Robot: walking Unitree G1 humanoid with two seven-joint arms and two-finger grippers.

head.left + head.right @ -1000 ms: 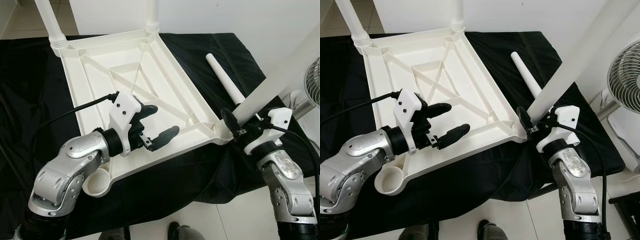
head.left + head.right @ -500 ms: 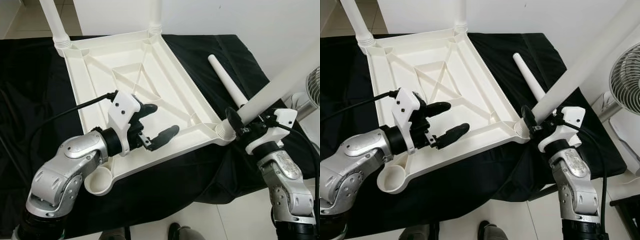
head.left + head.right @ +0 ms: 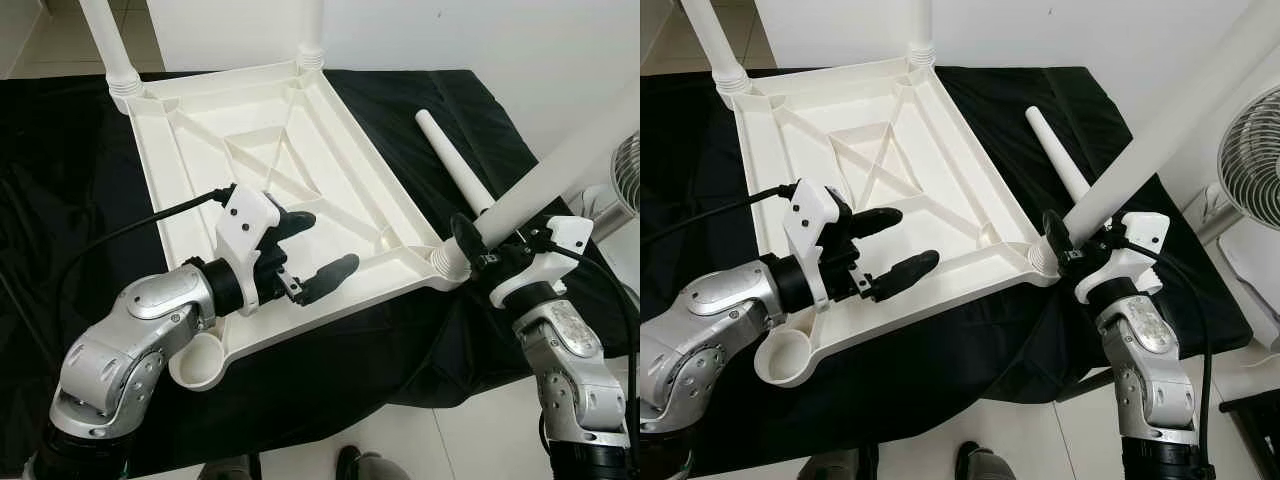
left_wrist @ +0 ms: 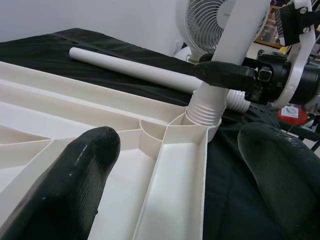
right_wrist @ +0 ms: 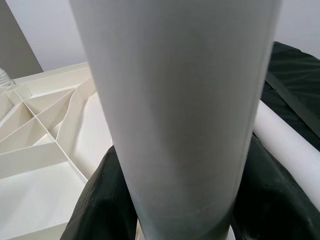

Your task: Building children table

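A white tabletop (image 3: pixel 270 170) lies upside down on a black cloth (image 3: pixel 60 200), its ribbed underside facing up. Everything below is placed against it.

At its nearest corner an empty round socket (image 3: pixel 197 362) opens upward, with no leg in it. Just above the near edge, beside that socket, the left gripper (image 3: pixel 305 250) hovers with its two black fingers spread apart and nothing between them; one finger sits over the inner ribs, the other over the near rim. In the left wrist view the fingers (image 4: pixel 75 180) frame the rim and look along it toward the near right corner.

At that near right corner a white leg (image 3: pixel 560 165) meets the corner socket (image 3: pixel 448 262) with its ribbed end and leans away from the tabletop, up and to the right. The right gripper (image 3: pixel 478 248) is closed around this leg just above the socket, its black fingers (image 5: pixel 95 210) pressed on either side of the tube in the right wrist view.

Beyond the right edge, a spare leg (image 3: pixel 452 162) lies flat on the cloth, close to the tabletop but not touching it.

At the two far corners, two legs stand upright in their sockets: one at the far left (image 3: pixel 105 40), one at the far right (image 3: pixel 310 30).

Off the cloth, right of the table, stands a fan (image 3: pixel 1250 150).
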